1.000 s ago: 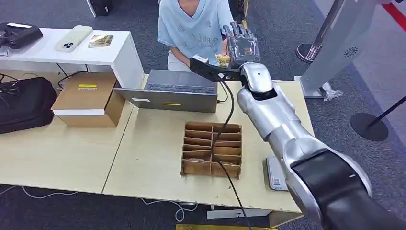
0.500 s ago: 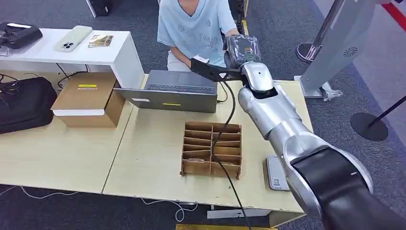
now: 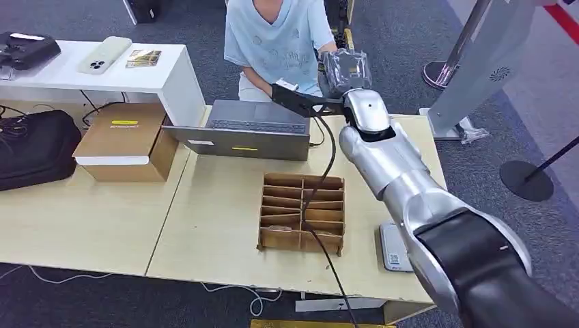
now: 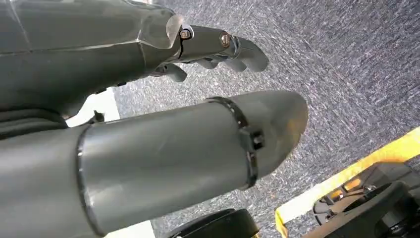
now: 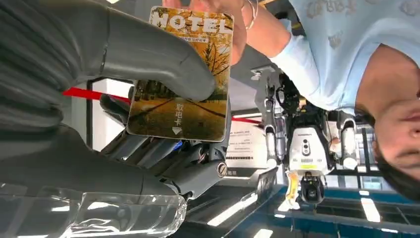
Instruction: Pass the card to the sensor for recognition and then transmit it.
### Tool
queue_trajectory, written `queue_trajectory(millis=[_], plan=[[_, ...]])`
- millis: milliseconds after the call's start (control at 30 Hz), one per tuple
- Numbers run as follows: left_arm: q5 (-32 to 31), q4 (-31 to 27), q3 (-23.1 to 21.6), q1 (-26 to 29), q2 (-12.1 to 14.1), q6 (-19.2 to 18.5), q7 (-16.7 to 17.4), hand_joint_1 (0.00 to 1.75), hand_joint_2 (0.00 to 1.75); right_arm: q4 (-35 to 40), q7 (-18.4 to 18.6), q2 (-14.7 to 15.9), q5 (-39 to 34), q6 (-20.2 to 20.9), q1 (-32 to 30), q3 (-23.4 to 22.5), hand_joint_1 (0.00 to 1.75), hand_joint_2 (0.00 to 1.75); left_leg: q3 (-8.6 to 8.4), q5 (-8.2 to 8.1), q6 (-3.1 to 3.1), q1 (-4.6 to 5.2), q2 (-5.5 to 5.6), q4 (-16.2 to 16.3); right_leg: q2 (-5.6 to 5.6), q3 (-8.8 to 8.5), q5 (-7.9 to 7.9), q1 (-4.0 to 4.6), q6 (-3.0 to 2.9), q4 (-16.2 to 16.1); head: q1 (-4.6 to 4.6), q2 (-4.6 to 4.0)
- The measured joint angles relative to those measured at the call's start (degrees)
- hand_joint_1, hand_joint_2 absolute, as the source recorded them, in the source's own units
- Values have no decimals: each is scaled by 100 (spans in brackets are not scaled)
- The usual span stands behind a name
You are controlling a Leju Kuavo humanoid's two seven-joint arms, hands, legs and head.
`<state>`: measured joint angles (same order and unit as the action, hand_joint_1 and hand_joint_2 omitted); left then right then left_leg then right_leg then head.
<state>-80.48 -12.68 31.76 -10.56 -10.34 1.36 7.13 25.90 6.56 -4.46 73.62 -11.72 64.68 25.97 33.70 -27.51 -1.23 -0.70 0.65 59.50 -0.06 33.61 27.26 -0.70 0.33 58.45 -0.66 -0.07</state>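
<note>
A hotel card (image 5: 181, 94) with a yellow tree picture is pinched between the thumb and fingers of my right hand (image 5: 148, 54). A person's hand (image 5: 238, 29) touches the card's far end. In the head view my right hand (image 3: 346, 68) is stretched over the far table edge toward the seated person (image 3: 276, 34). The white sensor pad (image 3: 394, 247) lies flat on the table near the front right edge, beside my right arm. My left hand (image 4: 163, 144) hangs over grey carpet, fingers apart, holding nothing.
A wooden compartment box (image 3: 302, 212) stands mid-table, with a black cable (image 3: 321, 184) running across it. A grey laptop (image 3: 249, 130) sits behind it. A cardboard box (image 3: 126, 140) and a black bag (image 3: 34, 147) lie to the left. A white shelf (image 3: 136, 78) stands at the back left.
The upright, open fingers of my right hand have curled shut on the card, so the card no longer shows in the head view. The person's hand has come up to it.
</note>
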Motion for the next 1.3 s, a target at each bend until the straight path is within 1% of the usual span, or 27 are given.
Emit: queue_trajectory(millis=[133, 200, 267, 400, 533, 667, 800, 833, 900, 933, 967, 1000, 1067, 1133, 1200, 1300], plan=[[0, 0, -7, 0, 0, 4, 0, 0, 0, 46, -116, 0, -51, -243, -64, 11, 175, 175, 0, 0, 0, 0, 0, 0, 0, 0, 0, 0, 0, 0, 0, 0], [13, 0, -13, 1, 0, 9, 0, 0, 0, 131, -221, 0, -193, -369, -131, 11, 175, 175, 0, 0, 0, 0, 0, 0, 0, 0, 0, 0, 0, 0, 0, 0], [48, 0, -17, 1, 0, 13, 0, 0, 0, 230, -348, 0, -466, -369, -208, -9, 175, 175, -1, 0, 0, 0, 0, 0, 0, 0, 0, 0, 0, 0, 2, 0], [127, 0, -20, 12, 4, 33, 0, 0, 0, 628, -483, 9, -1133, -15, -477, -206, 175, 175, -1, 0, 0, 0, 0, 0, 0, 2, 0, 0, 0, -1, 2, 0], [184, 0, -22, 37, 9, 79, 0, 0, 0, 1082, -706, 129, -2021, 320, -844, -553, 175, 175, 0, 0, 0, 0, 1, 1, -2, 1, 0, 0, 0, -4, 2, 0], [232, 0, -28, 58, 13, 127, 0, 0, 0, 1425, -944, 371, -2726, 511, -1219, -974, 175, 175, 1, -1, 1, 2, 2, 3, -4, 0, 0, -1, 1, -5, 2, 0], [269, 0, -35, 83, 28, 192, 0, 0, 0, 1711, -1309, 664, -3798, 946, -1634, -1533, 175, 175, 1, -1, 2, 2, 4, 6, -6, -1, -1, -1, 2, -7, 2, 0], [275, 0, -37, 95, 31, 214, 0, 0, 0, 1776, -1364, 736, -3958, 1006, -1736, -1669, 175, 175, 3, -2, 2, 2, 8, 5, -11, -1, -1, -1, 2, -7, 2, 0], [280, 0, -39, 123, 37, 225, 0, 0, 0, 1880, -1440, 851, -4044, 1082, -1924, -1882, 175, 175, 4, -2, 2, 2, 7, 5, -9, 0, -1, -1, 2, -5, 2, 0], [383, 0, -39, 135, 42, 285, 9, 0, 0, 1917, -1440, 892, -4077, 1100, -1981, -1954, 175, 175, 3, -2, 3, 2, 1, 4, -2, 1, -1, -1, 2, -5, 2, 0], [659, 0, 7, 152, 57, 482, 11, 0, 0, 1967, -1434, 936, -4186, 1126, -2045, -2015, 175, 175, 1, -3, 3, 1, -3, 4, 2, 4, -1, -1, 2, -6, 0, 0], [1038, 0, 132, 171, 85, 772, -19, 0, 0, 2082, -1436, 1018, -4424, 1232, -2161, -2106, 175, 175, -1, -5, 1, -1, -3, 4, 3, 3, -1, -1, 1, -7, 2, 0], [1383, 0, 378, 243, 136, 1038, -142, 0, 0, 2323, -1527, 1167, -4967, 1507, -2488, -2318, 175, 175, -2, -7, 4, -3, 3, 4, -3, 0, 3, 0, 2, -9, 2, 0], [1438, 0, 523, 332, 188, 1093, -201, 0, 0, 2505, -1659, 1316, -5393, 1727, -2875, -2536, 175, 175, 2, -7, 4, -3, 22, 4, -22, 0, 7, 1, 4, -9, 2, 0], [1427, 0, 617, 498, 232, 1191, -311, 0, 0, 2763, -1790, 1465, -5817, 1865, -3349, -2816, 175, 175, 1, -13, 8, -2, 28, 1, -29, -4, 18, 3, 10, -9, 0, 0], [1421, 0, 728, 730, 243, 1272, -457, 0, 0, 3240, -1880, 1626, -6231, 2020, -4242, -3251, 175, 175, 4, -28, 15, -2, 31, 1, -33, -11, 28, 3, 11, -12, 2, 0]])
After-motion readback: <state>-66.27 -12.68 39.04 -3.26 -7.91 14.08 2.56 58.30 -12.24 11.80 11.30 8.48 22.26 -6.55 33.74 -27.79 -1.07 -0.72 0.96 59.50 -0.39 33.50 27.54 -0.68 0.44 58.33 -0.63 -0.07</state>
